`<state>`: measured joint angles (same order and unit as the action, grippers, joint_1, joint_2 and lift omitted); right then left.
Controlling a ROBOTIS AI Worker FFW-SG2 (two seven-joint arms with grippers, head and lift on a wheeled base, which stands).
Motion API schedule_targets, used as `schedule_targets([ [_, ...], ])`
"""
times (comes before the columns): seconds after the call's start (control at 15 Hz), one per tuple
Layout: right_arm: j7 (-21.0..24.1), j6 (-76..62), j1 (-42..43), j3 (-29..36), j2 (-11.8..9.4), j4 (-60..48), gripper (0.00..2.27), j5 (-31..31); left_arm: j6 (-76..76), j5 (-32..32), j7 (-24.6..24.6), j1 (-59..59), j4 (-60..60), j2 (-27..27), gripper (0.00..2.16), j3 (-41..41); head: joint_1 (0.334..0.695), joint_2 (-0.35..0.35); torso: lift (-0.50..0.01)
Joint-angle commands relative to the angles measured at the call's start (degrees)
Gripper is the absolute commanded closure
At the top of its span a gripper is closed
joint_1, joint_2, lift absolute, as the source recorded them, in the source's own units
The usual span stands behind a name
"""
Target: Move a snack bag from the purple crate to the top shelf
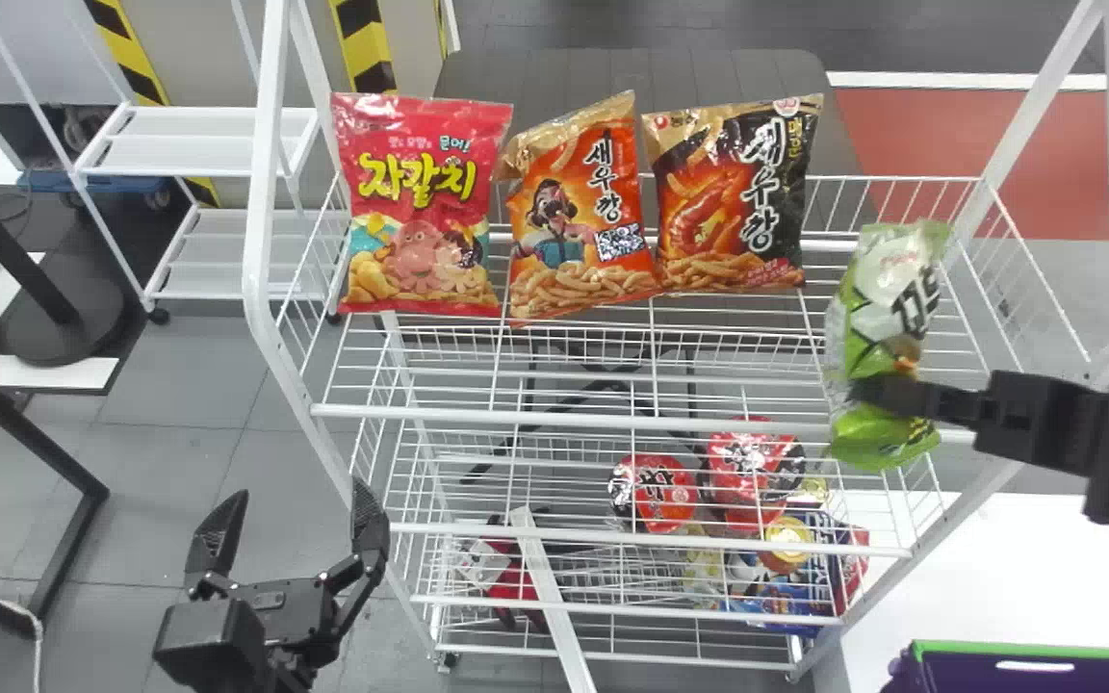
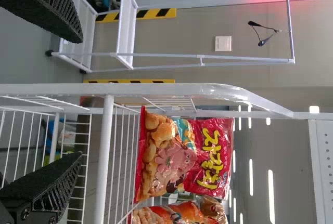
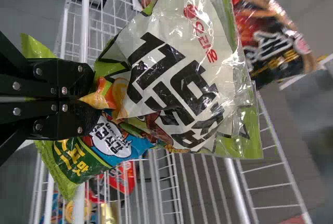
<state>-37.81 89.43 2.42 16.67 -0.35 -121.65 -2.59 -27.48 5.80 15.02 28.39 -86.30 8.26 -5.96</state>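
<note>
- Green and white, the snack bag (image 1: 887, 318) is appearing in the head view at the top shelf's (image 1: 554, 416) right end, its lower part covering the front rail; the right gripper (image 1: 870, 393) is clasping it.
- Head view, lower left: the left gripper (image 1: 290, 505) is waiting beside the rack, fingers spread and released.
- Left wrist view: the fingers (image 2: 52, 182) are standing apart, a red packet (image 2: 182, 156) showing beyond.
- Right wrist view: the fingers (image 3: 78, 99) are pinching the snack bag's lower part, its film creasing around them.
</note>
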Motion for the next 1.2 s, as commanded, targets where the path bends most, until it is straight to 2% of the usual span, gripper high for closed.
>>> schedule_targets([
  [0.0,0.6,0.6,3.4,0.4,0.0,6.0,2.06,2.3,-0.3,0.1,0.0,0.0,0.2,0.0,0.01,0.1,0.695,0.050,0.002],
  [0.6,4.8,-1.1,10.2,2.4,-0.4,9.2,2.05,5.0,-1.0,0.8,-0.3,-0.5,1.0,0.2,0.01,0.7,0.695,0.063,0.002],
  [1.13,7.7,-19.5,13.8,2.7,-1.0,21.0,2.04,4.5,-1.9,0.9,-0.1,-0.5,1.2,0.2,0.01,0.7,0.695,0.021,0.002],
])
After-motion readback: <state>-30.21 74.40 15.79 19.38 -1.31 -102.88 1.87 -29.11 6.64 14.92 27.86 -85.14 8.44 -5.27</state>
